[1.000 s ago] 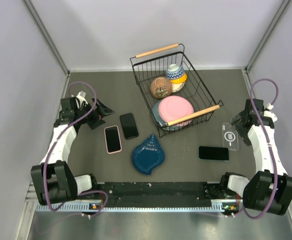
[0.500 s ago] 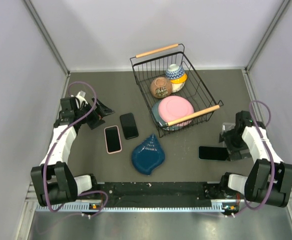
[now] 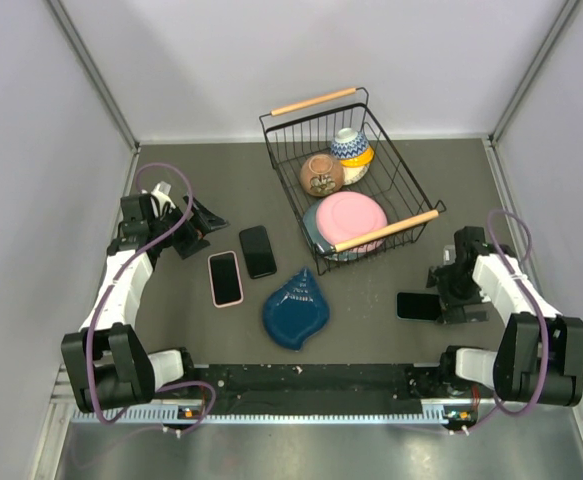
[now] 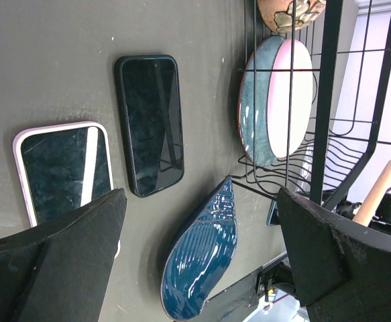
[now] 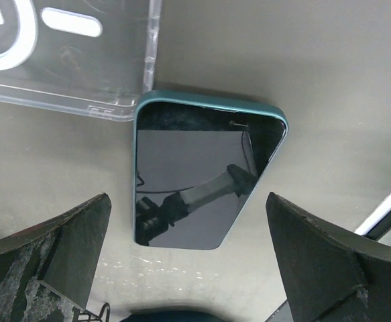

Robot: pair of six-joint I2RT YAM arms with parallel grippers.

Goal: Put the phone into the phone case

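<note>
2 free gaps flank phone [image 5: 182, 154] inside right claw [image 5: 187, 197].

Bare dark table [image 3: 371, 310] lies between the dark phone with green rim [image 5: 195, 181] and the blue shell-shaped dish [image 3: 296, 310] — free passage there. The clear plastic phone case [image 5: 68, 60] lies just beside one phone edge; the black wire basket [image 3: 439, 208] stands near.

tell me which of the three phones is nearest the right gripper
The teal-edged phone, beside the clear case. The black phone and pink-rimmed phone lie far off on the left side.
</note>
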